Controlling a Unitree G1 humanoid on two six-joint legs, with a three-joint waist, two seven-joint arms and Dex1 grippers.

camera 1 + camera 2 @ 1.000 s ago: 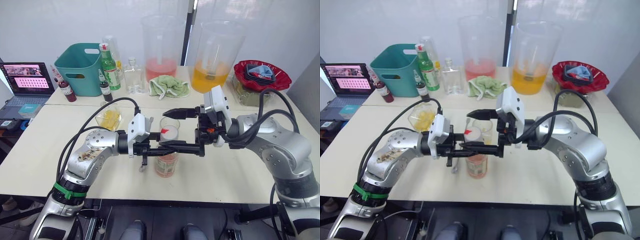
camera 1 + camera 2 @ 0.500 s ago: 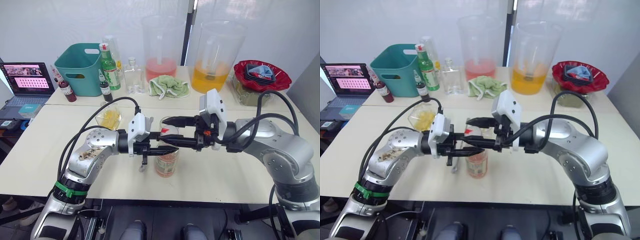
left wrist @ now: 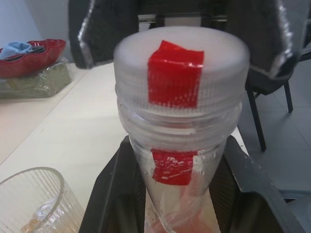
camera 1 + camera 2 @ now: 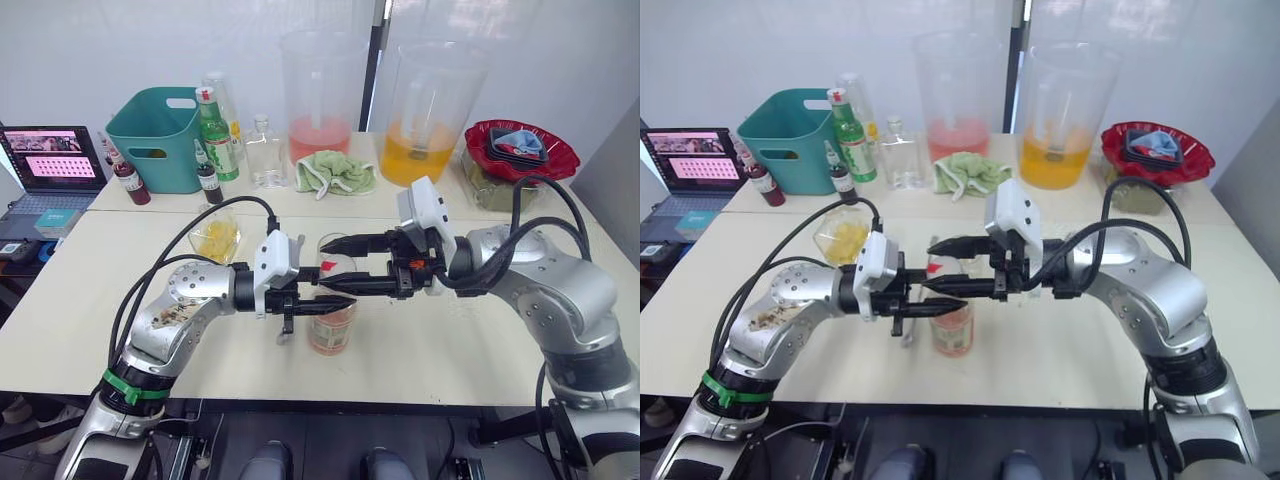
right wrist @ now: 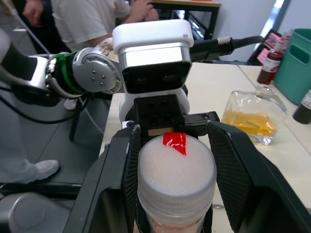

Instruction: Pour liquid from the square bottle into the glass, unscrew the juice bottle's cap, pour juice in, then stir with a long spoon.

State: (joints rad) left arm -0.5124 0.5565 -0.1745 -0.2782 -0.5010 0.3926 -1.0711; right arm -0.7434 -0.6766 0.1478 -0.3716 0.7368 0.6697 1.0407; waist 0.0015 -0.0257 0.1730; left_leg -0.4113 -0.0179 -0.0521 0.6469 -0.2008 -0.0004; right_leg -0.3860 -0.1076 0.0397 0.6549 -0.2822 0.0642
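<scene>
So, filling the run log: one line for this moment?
step: uncapping | left gripper: holds juice bottle | right gripper: closed on cap

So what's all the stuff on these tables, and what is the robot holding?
Juice bottle: one, clear with pinkish juice, near table, gripped by the neck.
Cap: one, white with red tape, on that bottle.
Glass: one, clear ribbed, beside the bottle.
Square bottle: one, clear with yellow liquid, left of centre.
Pitchers: two, pink and orange, far table.
Green bottle: one, by the teal bin.
Green cloth: one, far table.
Red bowl: one, far right.
Laptop: one, far left.
Left gripper: shut on the bottle's neck.
Right gripper: closed on the cap.
</scene>
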